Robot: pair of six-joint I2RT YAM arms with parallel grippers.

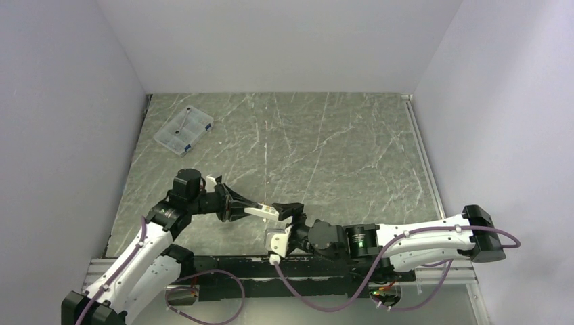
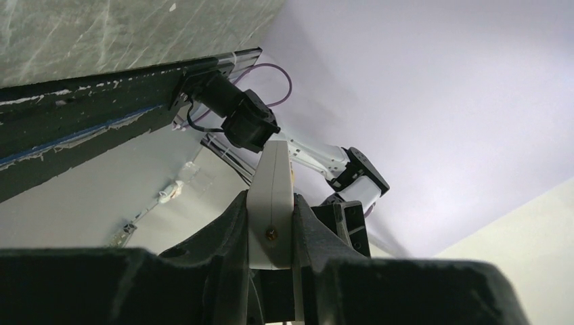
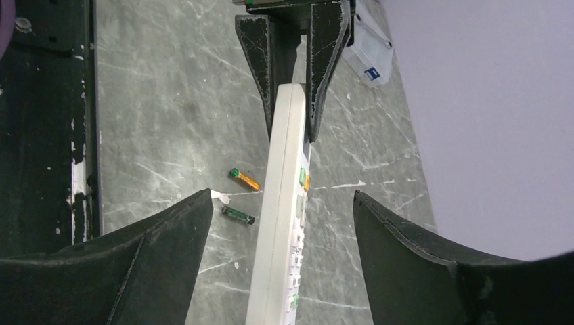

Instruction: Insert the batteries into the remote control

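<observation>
**A:** What is the left tool [image 1: 252,208] doing?

**B:** It is clenching one end of the remote control [image 3: 281,223]. Both of its black fingers [image 3: 323,61] are pressing on the handset's flat sides. It is holding the handset in the air above the counter [image 1: 325,149], turned edge-on to the right wrist camera. The green and orange buttons are showing along one side.

**A:** And the right tool [image 1: 284,220]?

**B:** It is standing released, with its jaws spread wide. It is facing the free end of the remote control, and one finger [image 3: 169,250] is sitting on each side of the handset. There is a clear gap on both sides, so neither finger is touching it.

**A:** Where are the batteries lying?

**B:** Both are lying loose on the counter under the handset, on the side nearer the arms' bases. The copper-orange battery [image 3: 244,179] is resting just beside the remote control's edge as the right wrist camera sees it. The dark green battery [image 3: 238,215] is lying near it, roughly parallel, and the two are not touching. Neither tool is touching them.

**A:** Is anything else sitting out there?

**B:** A clear compartment box [image 1: 183,130] is sitting at the far left corner of the counter, well apart from both arms. I cannot tell what it is holding.
</observation>
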